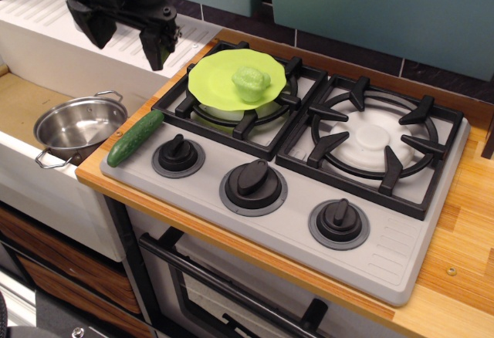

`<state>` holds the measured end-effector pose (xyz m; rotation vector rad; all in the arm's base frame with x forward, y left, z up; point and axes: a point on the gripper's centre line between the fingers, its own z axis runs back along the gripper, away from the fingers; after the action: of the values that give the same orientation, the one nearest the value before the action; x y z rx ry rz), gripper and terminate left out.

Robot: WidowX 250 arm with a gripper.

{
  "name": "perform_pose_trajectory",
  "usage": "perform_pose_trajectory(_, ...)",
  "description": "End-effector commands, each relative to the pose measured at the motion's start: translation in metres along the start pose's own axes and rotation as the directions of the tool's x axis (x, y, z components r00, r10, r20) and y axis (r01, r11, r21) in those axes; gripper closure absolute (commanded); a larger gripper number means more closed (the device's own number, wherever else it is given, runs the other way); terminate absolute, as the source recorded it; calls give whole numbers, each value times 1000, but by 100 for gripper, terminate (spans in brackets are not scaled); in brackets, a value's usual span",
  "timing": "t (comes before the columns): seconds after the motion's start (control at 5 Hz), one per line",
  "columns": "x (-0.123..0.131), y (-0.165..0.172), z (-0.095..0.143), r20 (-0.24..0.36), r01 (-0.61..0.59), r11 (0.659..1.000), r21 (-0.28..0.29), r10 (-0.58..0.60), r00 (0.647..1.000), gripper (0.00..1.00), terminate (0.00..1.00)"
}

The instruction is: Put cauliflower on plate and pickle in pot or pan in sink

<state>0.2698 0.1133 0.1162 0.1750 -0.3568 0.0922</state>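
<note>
The pale-green cauliflower (251, 82) rests on the lime-green plate (220, 83), which lies on the left stove burner. The dark green pickle (136, 137) lies at the stove's front left corner, beside the counter edge. The shiny steel pot (77, 126) stands empty in the tan sink (23, 106). My black gripper (123, 38) hangs open over the white drainboard, up and to the left of the plate, with nothing between its fingers.
The right burner grate (374, 137) and three black knobs (253, 181) fill the stove top. The ribbed white drainboard (46, 14) runs behind the sink. Wooden counter (471, 222) lies to the right; teal bins hang above.
</note>
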Motion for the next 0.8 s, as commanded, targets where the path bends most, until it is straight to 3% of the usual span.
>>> perform_pose_trajectory(0.0,-8,-10,-14,-94,-52,998,20,54,994,0,0)
perform_pose_trajectory(0.2,-19,-13,-27,-110,-61,998,-33,57,992,0,0)
perform_pose_trajectory(0.6,-35,-12,-46,-112,-77,995,-70,69,991,0,0)
